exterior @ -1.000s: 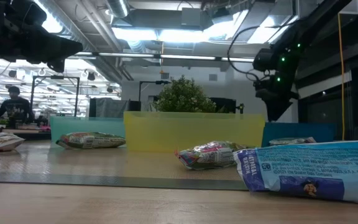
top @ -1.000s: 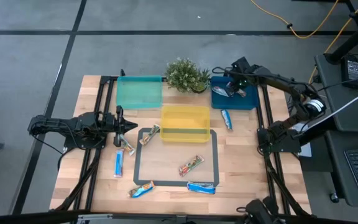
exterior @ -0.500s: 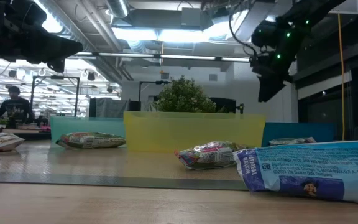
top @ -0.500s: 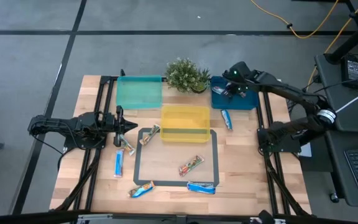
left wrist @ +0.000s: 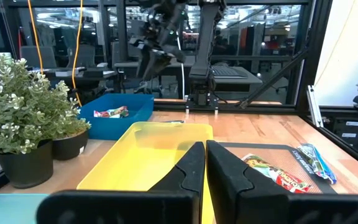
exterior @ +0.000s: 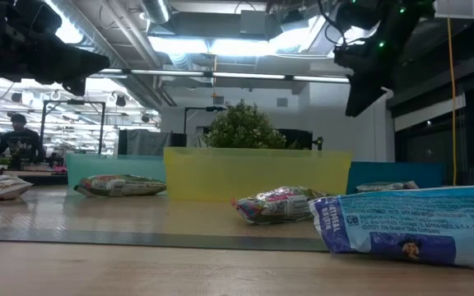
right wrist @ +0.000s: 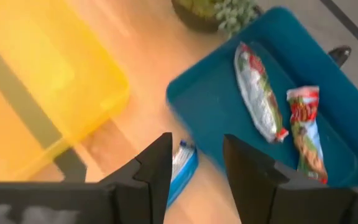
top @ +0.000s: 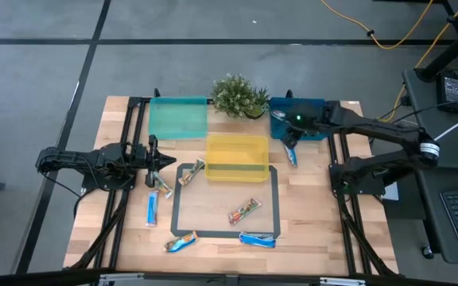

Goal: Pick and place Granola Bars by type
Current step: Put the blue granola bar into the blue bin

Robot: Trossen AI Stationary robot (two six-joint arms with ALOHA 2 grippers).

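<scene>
In the high view, granola bars lie loose on the table: a blue bar next to the blue tray, a silvery bar on the dark-edged mat, a tan bar, and blue bars. A silvery bar and a red-and-white bar lie flat in the blue tray. My right gripper is open and hovers over the tray's near edge, above the blue bar, touching nothing. My left gripper is shut and waits at the table's left.
An empty yellow tray stands at mid table, a teal tray at the far left, and a potted plant between the teal and blue trays. Another bar lies near the mat's near-left corner. A person shows far behind in the low view.
My right gripper has moved from over the blue tray toward the table's near edge and slightly left, and has risen. It now hangs over the tray's near edge and the blue bar. The bars have stayed where they were.
</scene>
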